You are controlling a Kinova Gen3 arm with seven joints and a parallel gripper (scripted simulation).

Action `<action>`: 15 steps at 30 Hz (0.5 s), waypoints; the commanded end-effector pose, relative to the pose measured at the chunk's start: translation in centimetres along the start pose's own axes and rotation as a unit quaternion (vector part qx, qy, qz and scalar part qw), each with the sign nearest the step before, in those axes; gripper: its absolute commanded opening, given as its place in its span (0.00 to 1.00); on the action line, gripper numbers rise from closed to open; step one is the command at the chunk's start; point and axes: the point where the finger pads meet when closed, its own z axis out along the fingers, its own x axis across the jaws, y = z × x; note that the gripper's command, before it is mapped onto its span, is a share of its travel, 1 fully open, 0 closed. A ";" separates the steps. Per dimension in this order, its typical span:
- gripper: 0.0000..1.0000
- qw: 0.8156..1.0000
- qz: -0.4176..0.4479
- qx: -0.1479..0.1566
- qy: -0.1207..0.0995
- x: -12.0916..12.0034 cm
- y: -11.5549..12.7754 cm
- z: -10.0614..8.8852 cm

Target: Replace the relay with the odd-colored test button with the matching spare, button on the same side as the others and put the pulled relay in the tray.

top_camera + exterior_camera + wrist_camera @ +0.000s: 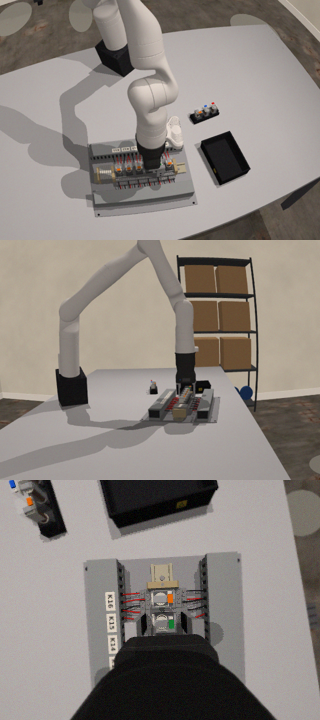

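A row of relays sits on the grey panel. Most have orange buttons, such as the end relay. One relay has a green button. My gripper is open and stands straight down over the green-button relay, with one finger on each side of it; I cannot tell whether they touch it. In the top view the gripper hides that relay. The spare holder carries three relays with orange, blue and red buttons; it also shows in the wrist view. The black tray is empty.
Grey wire ducts run along both sides of the relay row, with red wires between. A tan end stop closes the row's far end. The arm's black base stands at the table's back. A shelf with boxes stands behind the table.
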 end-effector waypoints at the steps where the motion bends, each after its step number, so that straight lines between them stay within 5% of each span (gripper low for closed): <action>1: 1.00 1.000 0.000 0.000 0.001 0.1 0.0 -0.1; 15: 1.00 1.000 0.000 0.000 0.001 0.1 -0.1 -0.3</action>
